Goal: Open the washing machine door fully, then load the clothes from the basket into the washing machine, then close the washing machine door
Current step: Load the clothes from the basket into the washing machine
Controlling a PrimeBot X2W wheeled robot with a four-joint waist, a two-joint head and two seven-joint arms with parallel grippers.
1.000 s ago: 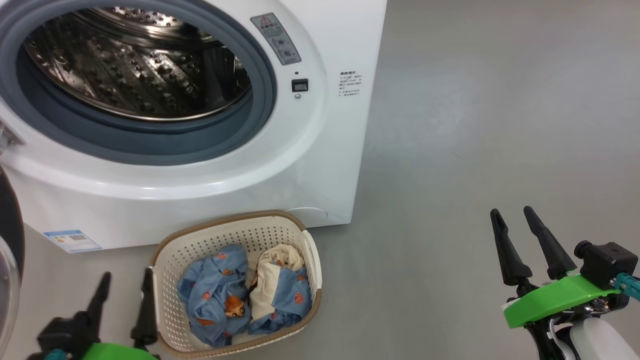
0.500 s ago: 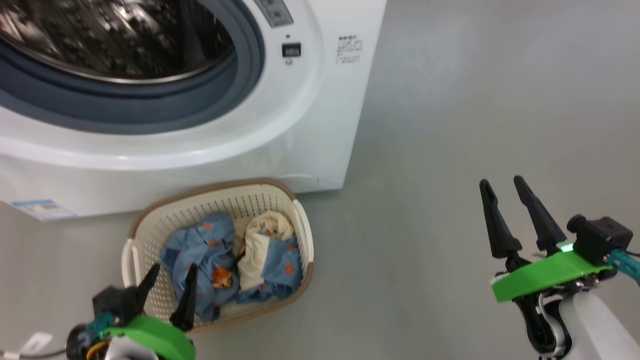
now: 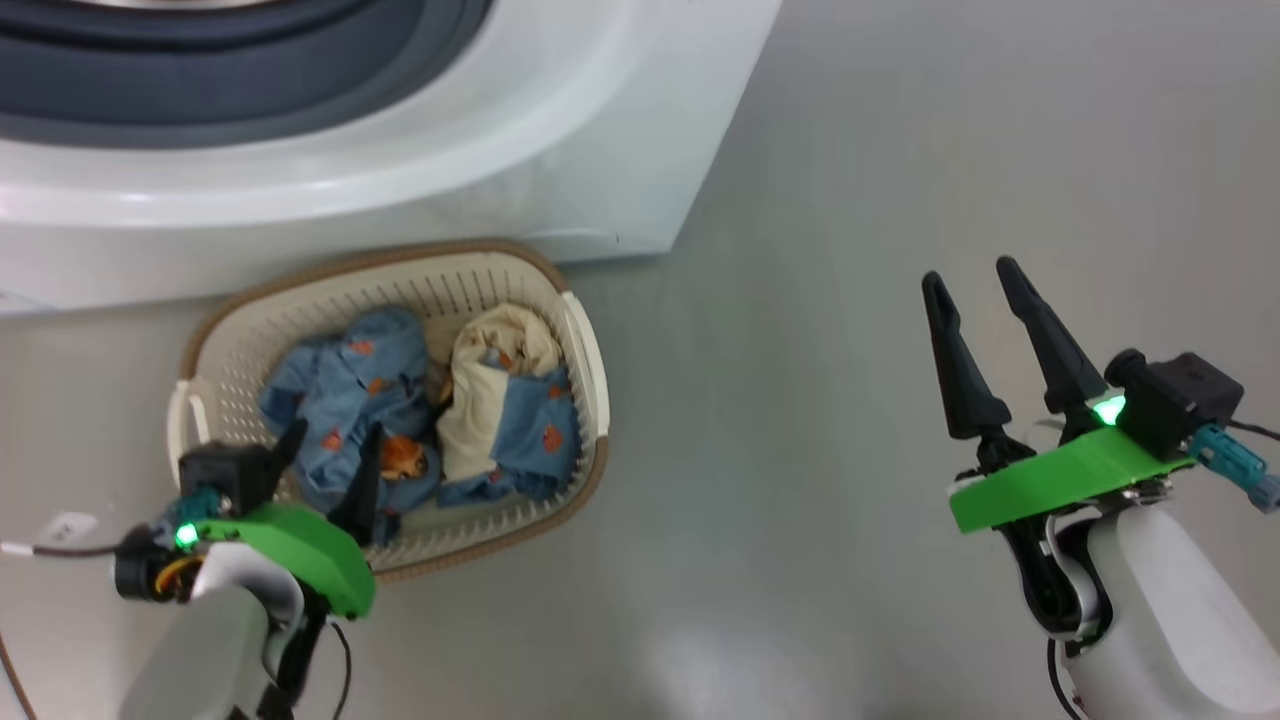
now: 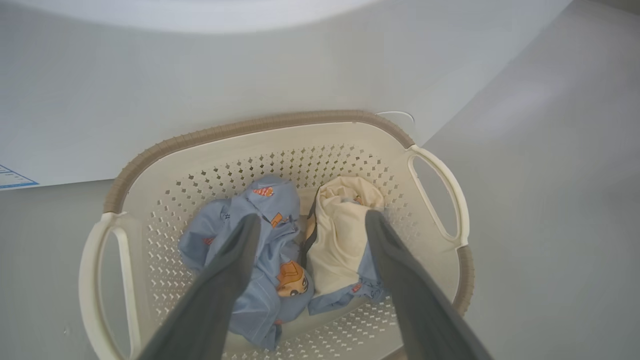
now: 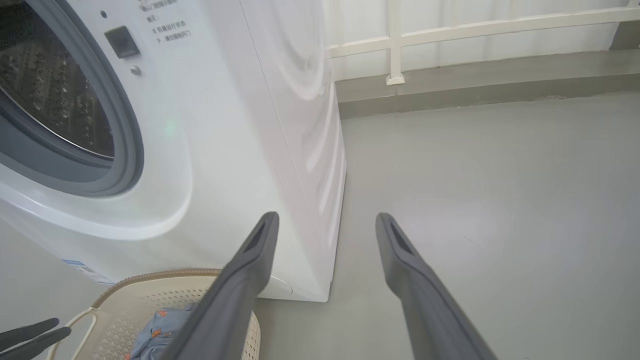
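Washing machine (image 5: 225, 125) | blue label (image 4: 15, 177) low on front | writing unreadable

The head view looks steeply down on the small cream perforated plastic basket (image 3: 470, 290); the left wrist view sits close above it — the right wrist view, low, faces the big white front-loading washing machine (image 5: 225, 125), sharing the basket's edge.

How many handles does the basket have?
2. The left handle and the right handle sit at opposite ends of the basket, seen in the left wrist view. None seems hidden.
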